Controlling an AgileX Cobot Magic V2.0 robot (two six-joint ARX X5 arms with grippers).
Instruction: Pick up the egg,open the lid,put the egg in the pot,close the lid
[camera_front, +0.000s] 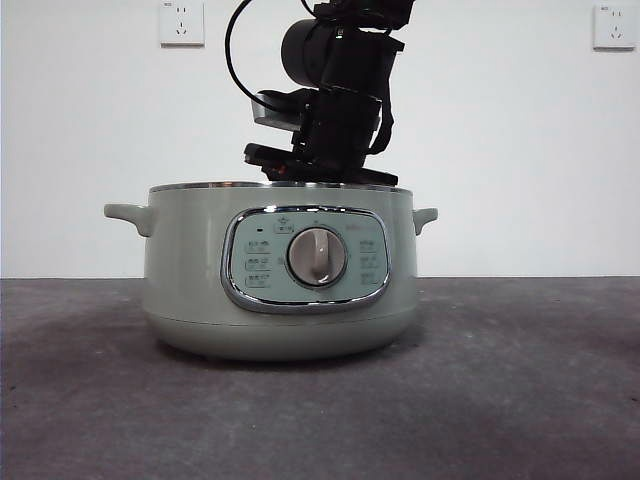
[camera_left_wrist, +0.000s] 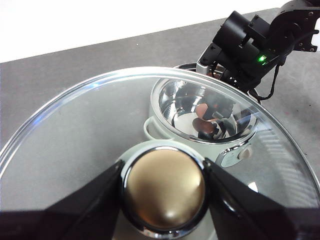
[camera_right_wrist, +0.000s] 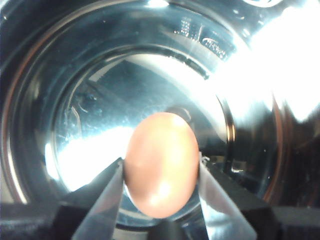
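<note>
The right claw (camera_right_wrist: 161, 175) is clamped on the egg (camera_right_wrist: 161, 164), one jaw against each long side of the reddish-brown shell, and holds it down inside the pot (camera_front: 280, 280), above the shiny metal bowl whose curved wall and floor fill the right wrist view with bright reflections. Nothing else can be made out lying on the pot's floor. In the front view that arm comes down from above, big and dark with a looping cable, and its lower end dips behind the pot's chrome rim, so the egg itself is hidden there. The left claw (camera_left_wrist: 162, 187) is closed on the knob (camera_left_wrist: 164, 186) of the lid (camera_left_wrist: 75, 130), a jaw on either side; the knob's top looks brassy in that light. It holds the clear glass lid, with its chrome rim, off the pot and to one side of it, and through the glass the open pot shows with the right claw and egg within. The pot stands on the dark grey worktop (camera_front: 520, 400), pale sage-green, a small handle on each side, a chrome-framed control panel (camera_front: 305, 258) and a grey dial (camera_front: 317, 257) on its front. The panel carries small symbols and labels, too small to read. On the white wall behind the pot are two sockets (camera_front: 181, 22).
</note>
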